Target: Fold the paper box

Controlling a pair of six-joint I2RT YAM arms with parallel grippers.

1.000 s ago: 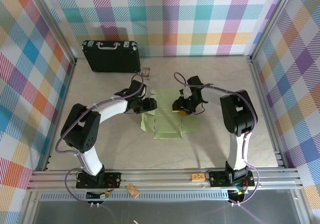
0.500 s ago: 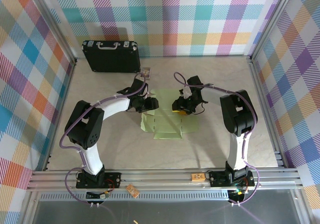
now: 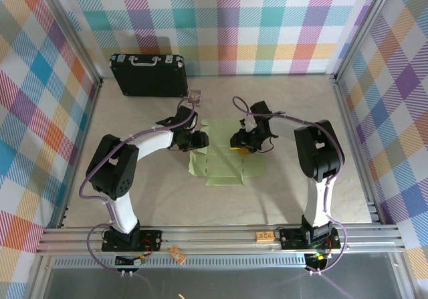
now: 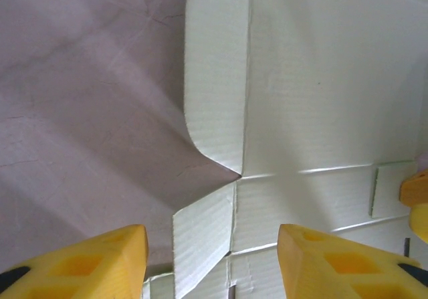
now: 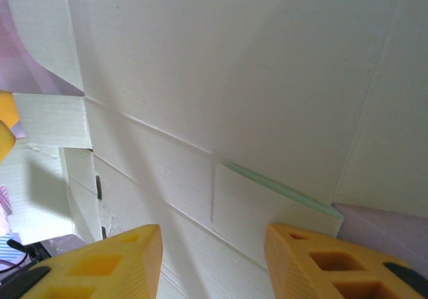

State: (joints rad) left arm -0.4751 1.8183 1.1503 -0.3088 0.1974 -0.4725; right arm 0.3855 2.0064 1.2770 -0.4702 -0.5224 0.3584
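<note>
Top external view showed the paper box spread flat mid-table between the arms. The left gripper hung over its left flaps, the right gripper over its right side, both with jaws about half apart, holding nothing. The thin card looked light and springy (easily creased); I'd pinch a side flap near its score line

Paper box lies before the briefcase, seemingly flat.
</note>
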